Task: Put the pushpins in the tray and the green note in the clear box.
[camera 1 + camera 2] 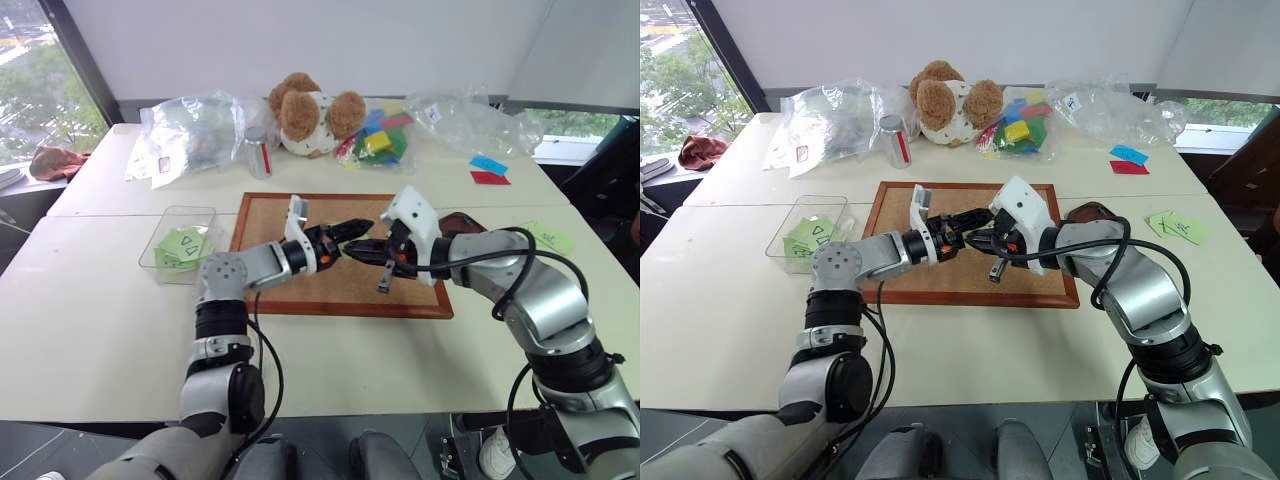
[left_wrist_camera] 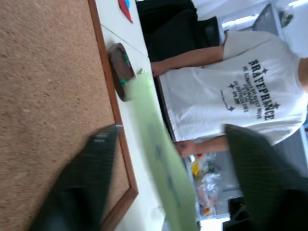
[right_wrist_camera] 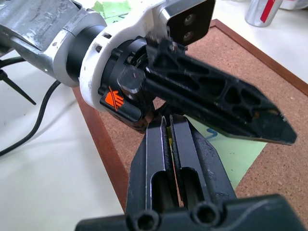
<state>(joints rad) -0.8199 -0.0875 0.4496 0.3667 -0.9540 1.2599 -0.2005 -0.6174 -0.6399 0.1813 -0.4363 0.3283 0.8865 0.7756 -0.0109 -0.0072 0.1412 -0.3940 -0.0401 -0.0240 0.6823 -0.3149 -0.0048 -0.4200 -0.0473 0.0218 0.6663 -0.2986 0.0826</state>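
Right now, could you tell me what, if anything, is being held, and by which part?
The right tool pinches the green note by one edge; the left tool straddles it, open.

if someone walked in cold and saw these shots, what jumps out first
The two grippers meeting nose to nose over the corkboard at the middle of the table: the left gripper and the shut right gripper, with a green note edge-on between them. Next, the teddy bear among clear plastic bags at the far edge, and the clear box of green notes left of the board.
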